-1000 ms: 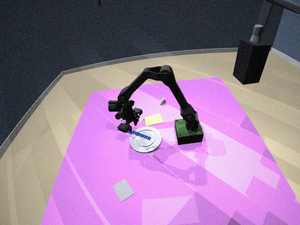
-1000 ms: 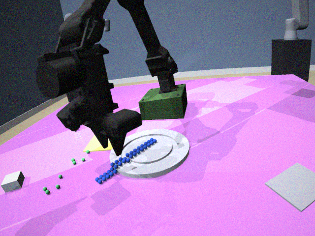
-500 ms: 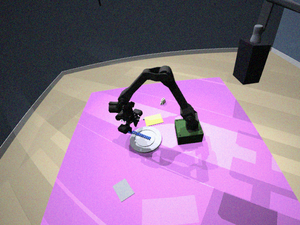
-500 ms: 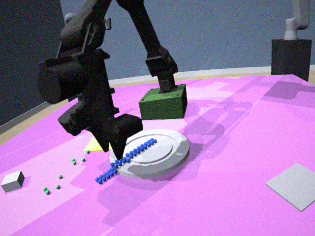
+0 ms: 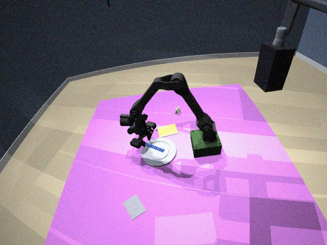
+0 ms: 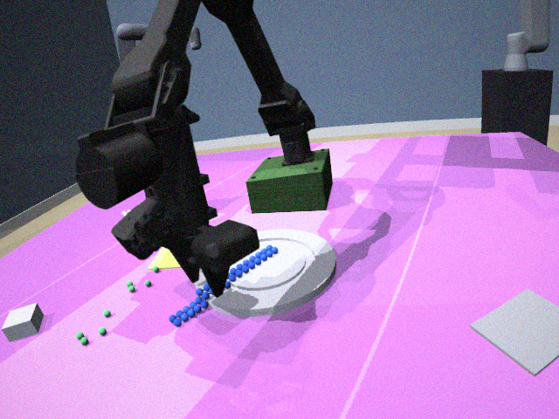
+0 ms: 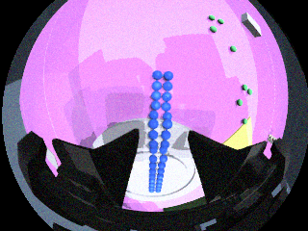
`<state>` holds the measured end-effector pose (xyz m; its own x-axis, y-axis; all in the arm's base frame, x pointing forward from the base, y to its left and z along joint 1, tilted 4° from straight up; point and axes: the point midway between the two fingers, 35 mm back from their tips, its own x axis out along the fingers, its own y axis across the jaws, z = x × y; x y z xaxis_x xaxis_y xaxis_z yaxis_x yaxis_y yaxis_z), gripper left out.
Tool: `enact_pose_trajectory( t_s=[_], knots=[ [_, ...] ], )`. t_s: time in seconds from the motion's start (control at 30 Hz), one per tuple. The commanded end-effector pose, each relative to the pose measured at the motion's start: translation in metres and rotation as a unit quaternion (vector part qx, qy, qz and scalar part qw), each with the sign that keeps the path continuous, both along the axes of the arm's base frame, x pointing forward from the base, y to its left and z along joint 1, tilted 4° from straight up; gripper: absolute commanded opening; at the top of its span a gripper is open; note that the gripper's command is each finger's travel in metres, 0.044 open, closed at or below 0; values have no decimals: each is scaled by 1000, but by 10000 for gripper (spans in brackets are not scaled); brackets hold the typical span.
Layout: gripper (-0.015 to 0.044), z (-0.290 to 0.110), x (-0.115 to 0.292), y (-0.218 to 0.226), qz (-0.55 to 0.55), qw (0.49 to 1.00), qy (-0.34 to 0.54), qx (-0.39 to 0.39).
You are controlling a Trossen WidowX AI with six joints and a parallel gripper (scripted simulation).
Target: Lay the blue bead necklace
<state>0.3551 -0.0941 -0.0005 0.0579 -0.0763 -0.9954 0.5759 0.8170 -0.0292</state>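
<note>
The blue bead necklace (image 6: 225,279) lay doubled across the round grey bead board (image 6: 288,275), one end trailing onto the pink table (image 6: 406,271); the black pincer (image 6: 207,279) straddled it, fingers apart and empty, apparently lined up to grasp.

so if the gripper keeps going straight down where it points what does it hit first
Most likely the blue bead necklace, which lies between the open fingers at the round bead board edge; the remaining gap is hard to judge.
</note>
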Motion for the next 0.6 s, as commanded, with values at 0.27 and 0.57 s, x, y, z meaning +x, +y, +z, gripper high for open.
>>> enact_pose_trajectory(
  t_s=[0.27, 0.57],
  knots=[
    [119, -2, -1, 0, 0, 1000, 2, 0],
    [0, -2, -1, 0, 0, 1000, 2, 0]
  ],
)
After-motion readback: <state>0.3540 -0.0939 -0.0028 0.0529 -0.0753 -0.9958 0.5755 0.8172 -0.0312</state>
